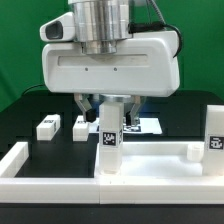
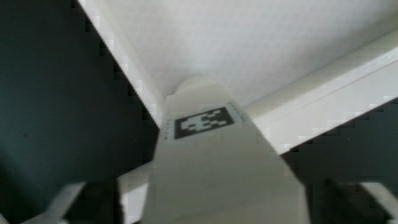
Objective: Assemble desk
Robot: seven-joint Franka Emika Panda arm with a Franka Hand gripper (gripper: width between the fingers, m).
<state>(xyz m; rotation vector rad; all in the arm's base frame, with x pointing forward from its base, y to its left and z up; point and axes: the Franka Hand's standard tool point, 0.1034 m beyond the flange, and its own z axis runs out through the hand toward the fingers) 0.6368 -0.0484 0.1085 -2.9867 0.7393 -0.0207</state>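
Spread fingers (image 2: 75, 205) straddle the upright tagged leg (image 1: 110, 140), gaps either side; two more legs (image 1: 45, 127) lie at nine o'clock.

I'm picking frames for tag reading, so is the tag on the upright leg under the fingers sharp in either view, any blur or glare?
Exterior view: even light, no strong glare; the tag on the upright leg is small but fairly crisp. Wrist view: the tag is close, skewed but fairly sharp, and the fingers at the frame edge are out of focus.
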